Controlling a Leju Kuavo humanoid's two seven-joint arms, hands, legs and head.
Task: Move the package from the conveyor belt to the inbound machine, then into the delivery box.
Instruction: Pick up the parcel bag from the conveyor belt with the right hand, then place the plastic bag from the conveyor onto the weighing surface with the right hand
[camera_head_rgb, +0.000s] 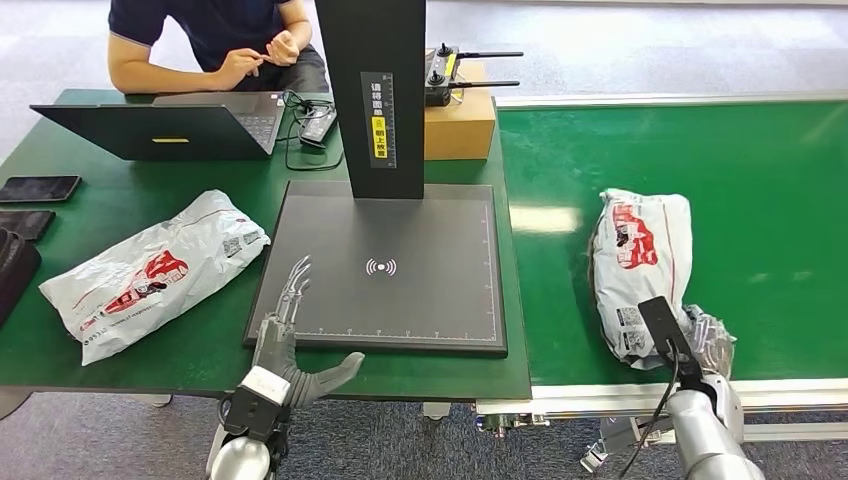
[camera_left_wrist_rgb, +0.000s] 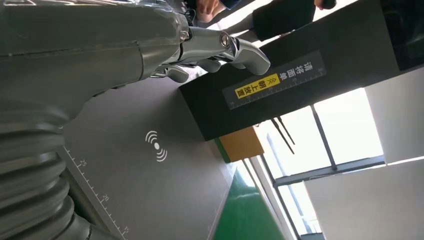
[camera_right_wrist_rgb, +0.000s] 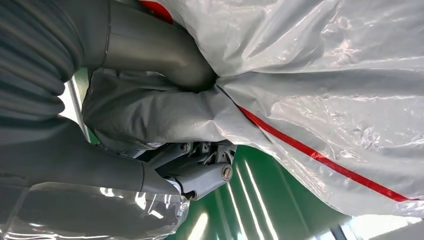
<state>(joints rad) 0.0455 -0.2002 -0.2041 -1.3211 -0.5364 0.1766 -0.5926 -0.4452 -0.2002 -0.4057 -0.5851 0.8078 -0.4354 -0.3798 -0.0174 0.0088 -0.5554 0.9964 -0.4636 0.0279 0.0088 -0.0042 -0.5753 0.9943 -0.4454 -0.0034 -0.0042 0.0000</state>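
Right hand, lower right of frame: fingers and thumb clamped on the near end of the white plastic courier package with red print, which lies on the green conveyor belt. Left hand, lower centre-left: fingers spread, grasping nothing, over the near-left corner of the dark grey inbound machine plate. Second white package, centre left, on green table.

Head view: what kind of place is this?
Probably a parcel-sorting test station: a green conveyor belt carrying a white plastic mailer package, and a dark grey scanning platform with a black post.
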